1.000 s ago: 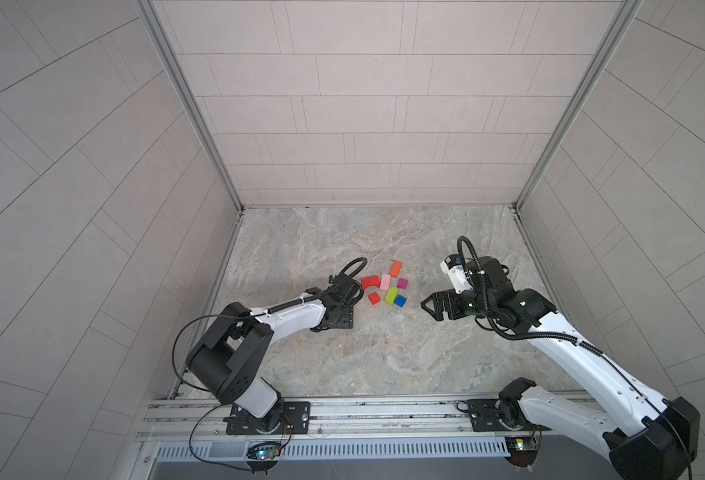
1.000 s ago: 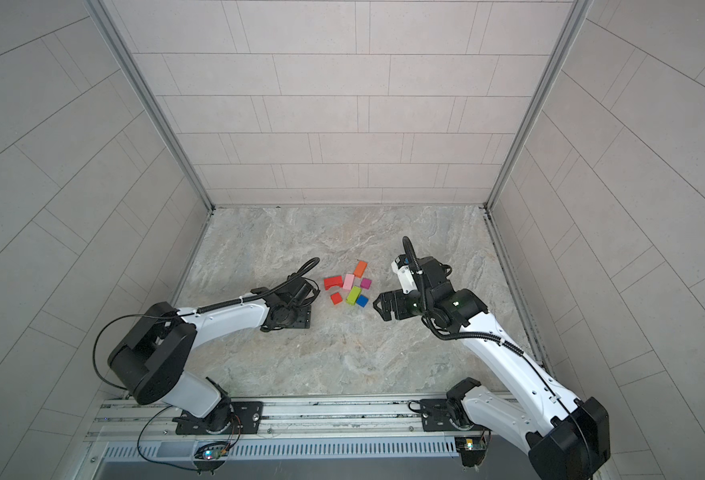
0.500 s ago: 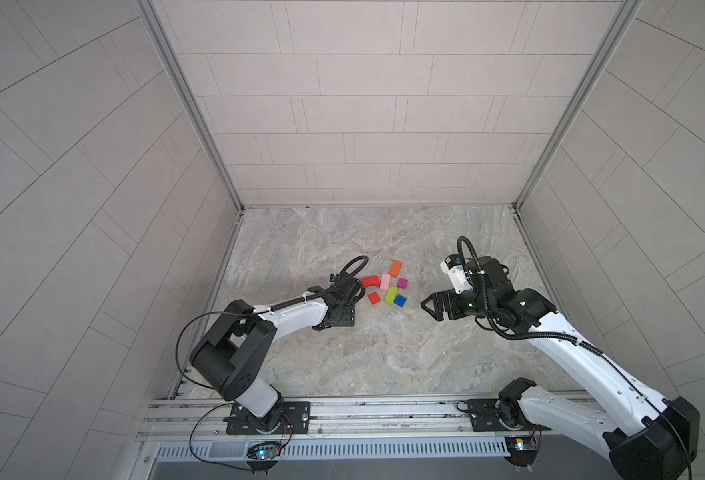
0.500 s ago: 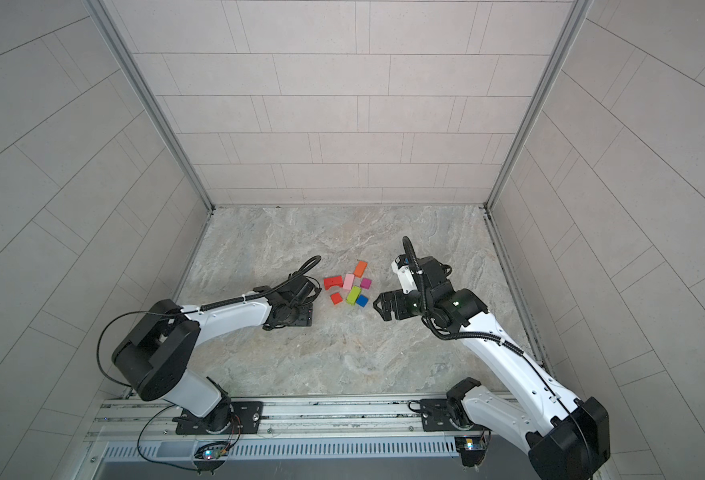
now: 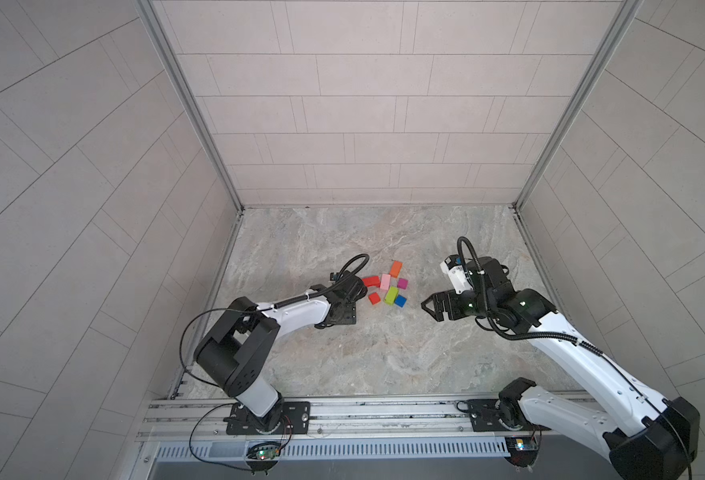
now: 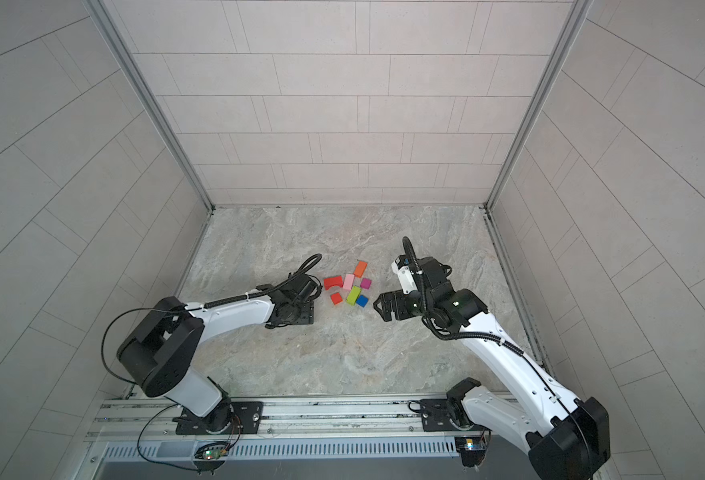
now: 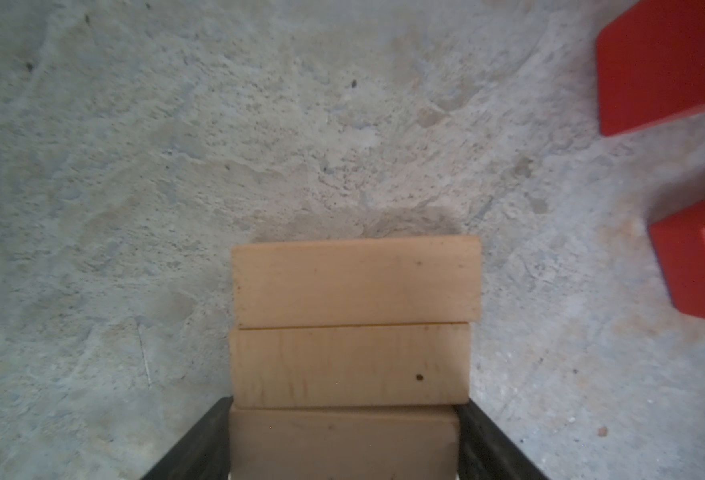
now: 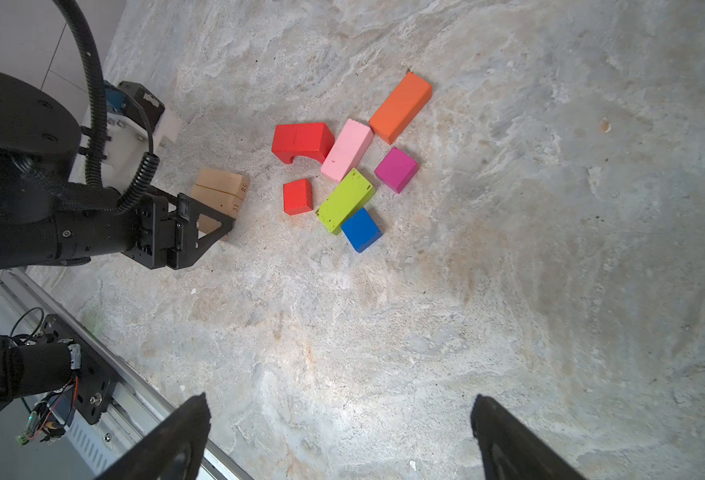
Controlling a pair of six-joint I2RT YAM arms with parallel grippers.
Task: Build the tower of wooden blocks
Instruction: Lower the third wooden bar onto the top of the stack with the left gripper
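The left fingers (image 7: 205,444) clamp the nearest of three tan bars (image 7: 355,291), which lie side by side on the worktop (image 7: 134,166). The right fingers (image 8: 180,440) stand wide apart and hold nothing. The coloured blocks (image 8: 346,199) lie in a cluster near the bars.

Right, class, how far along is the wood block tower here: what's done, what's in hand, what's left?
Done: three plain tan wooden bars lie side by side on the stone-patterned tabletop, a likely base. In hand: the left gripper clamps the end bar; the right gripper hangs open and empty. Left: nothing is stacked yet; the seven coloured wooden blocks lie loose beside the bars.
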